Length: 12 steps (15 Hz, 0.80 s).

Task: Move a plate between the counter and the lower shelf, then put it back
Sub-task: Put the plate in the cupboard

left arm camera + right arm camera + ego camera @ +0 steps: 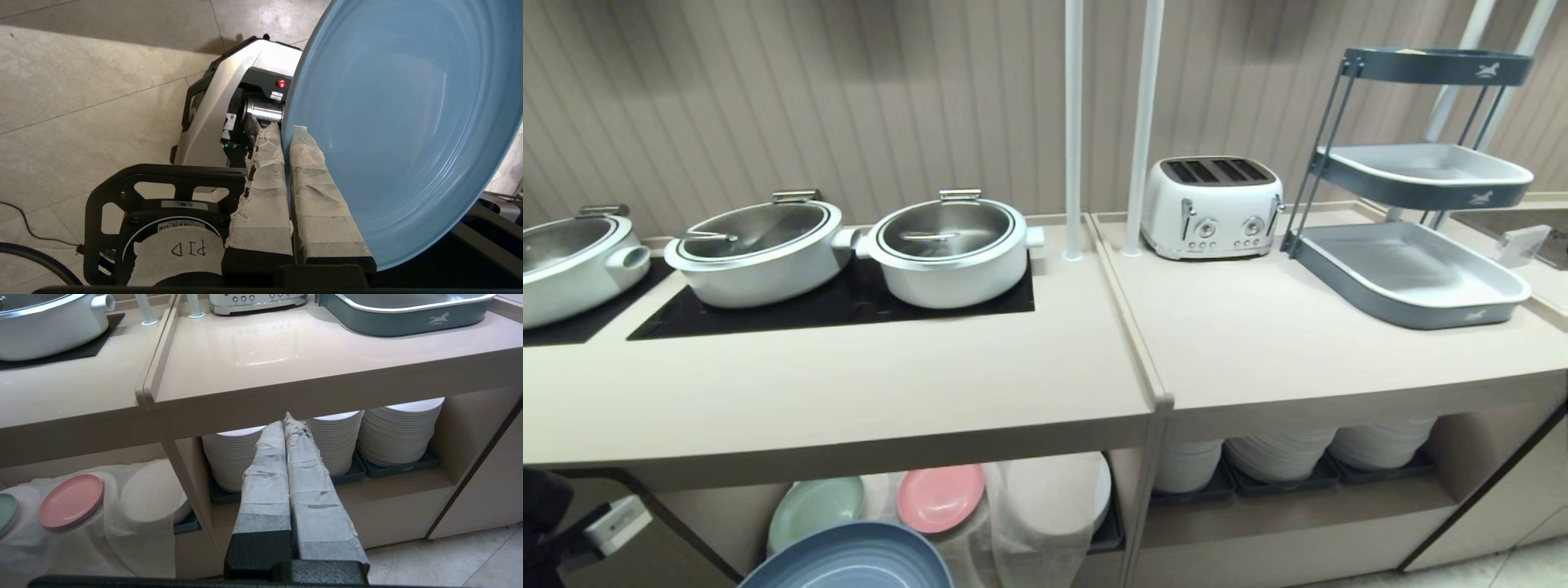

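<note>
The left gripper (pixel 286 134) pinches the plate's (pixel 400 122) rim below the counter (pixel 849 392), while the right gripper (pixel 286 422) hangs pressed together

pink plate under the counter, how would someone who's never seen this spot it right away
Find the long beige counter with white pots on black cooktop panels, then look into the recess beneath it draped with a white cloth. The pink plate lies on that cloth, right of the mint-green plate. It is the only pink dish there; the neighbouring recess holds only white stacks.
</note>
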### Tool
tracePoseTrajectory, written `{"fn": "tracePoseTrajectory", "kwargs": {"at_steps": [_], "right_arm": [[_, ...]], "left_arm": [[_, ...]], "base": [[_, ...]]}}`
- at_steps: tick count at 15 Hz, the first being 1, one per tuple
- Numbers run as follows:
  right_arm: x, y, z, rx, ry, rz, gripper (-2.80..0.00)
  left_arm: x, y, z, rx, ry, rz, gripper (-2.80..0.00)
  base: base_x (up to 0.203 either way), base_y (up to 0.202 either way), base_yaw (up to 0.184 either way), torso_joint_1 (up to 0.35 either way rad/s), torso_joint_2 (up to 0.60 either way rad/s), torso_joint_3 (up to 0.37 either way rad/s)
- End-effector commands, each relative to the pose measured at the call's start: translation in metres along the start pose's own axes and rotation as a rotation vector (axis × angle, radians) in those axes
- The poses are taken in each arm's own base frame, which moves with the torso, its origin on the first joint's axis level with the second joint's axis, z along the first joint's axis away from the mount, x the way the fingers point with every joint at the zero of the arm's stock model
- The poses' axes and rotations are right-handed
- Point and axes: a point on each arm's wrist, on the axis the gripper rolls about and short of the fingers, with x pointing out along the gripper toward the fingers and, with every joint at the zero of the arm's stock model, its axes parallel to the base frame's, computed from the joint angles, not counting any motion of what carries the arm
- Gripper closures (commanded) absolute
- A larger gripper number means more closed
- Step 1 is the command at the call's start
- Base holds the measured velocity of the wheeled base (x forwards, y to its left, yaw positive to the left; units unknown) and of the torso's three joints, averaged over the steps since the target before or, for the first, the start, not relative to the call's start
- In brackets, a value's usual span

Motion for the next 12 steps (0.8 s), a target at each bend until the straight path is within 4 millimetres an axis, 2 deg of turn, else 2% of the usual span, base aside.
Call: {"fn": "tracePoseTrajectory", "kwargs": {"at_steps": [1,12], "right_arm": [[0.0,0.0,0.0001,0.0,-0.001,-0.001,0.0],[0.0,0.0,0.0001,0.0,-0.001,-0.001,0.0]], "left_arm": [[0.0,0.0,0.0,-0.002,0.003,0.0,0.0],[-0.0018,-0.0003,0.0015,-0.004,-0.011,-0.003,0.0]], "base": [[0.0,-0.088,0.0,0.001,0.0,0.002],[0.0,0.0,0.0,0.0,0.0,0.0]]}}
